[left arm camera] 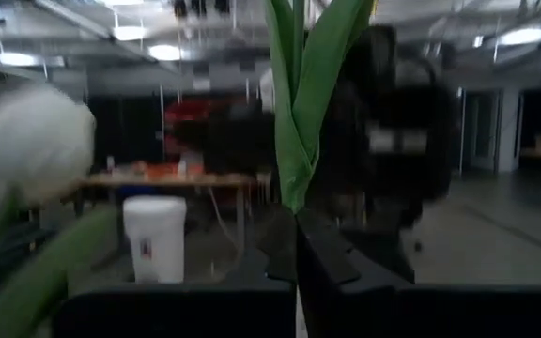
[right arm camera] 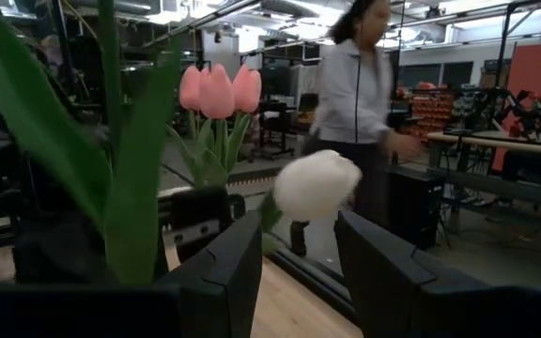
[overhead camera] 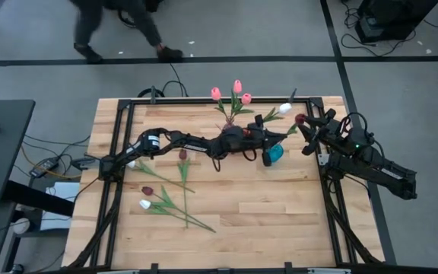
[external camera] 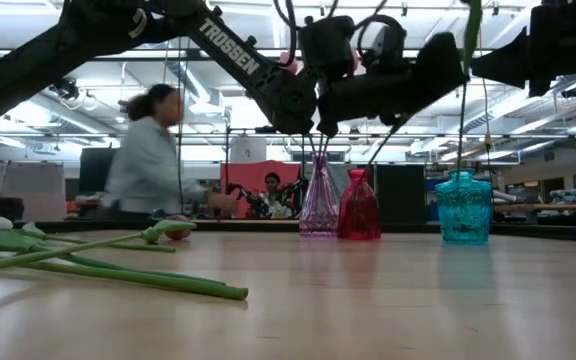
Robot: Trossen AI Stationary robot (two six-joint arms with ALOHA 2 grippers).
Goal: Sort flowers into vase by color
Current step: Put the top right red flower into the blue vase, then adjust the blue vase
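"TROSSEN" is printed in white on the left arm [external camera: 230, 45], which reaches level across the tabletop [overhead camera: 280, 213]. The left claw [overhead camera: 263, 122] is pressed together, pinching the stem of a maroon tulip [overhead camera: 285, 108] above the teal vase [overhead camera: 274, 154]. The right claw [overhead camera: 307, 124], just right of it, is part open and empty. Three pink tulips [overhead camera: 236, 93] stand behind; other tulips [overhead camera: 166, 190] lie far left.
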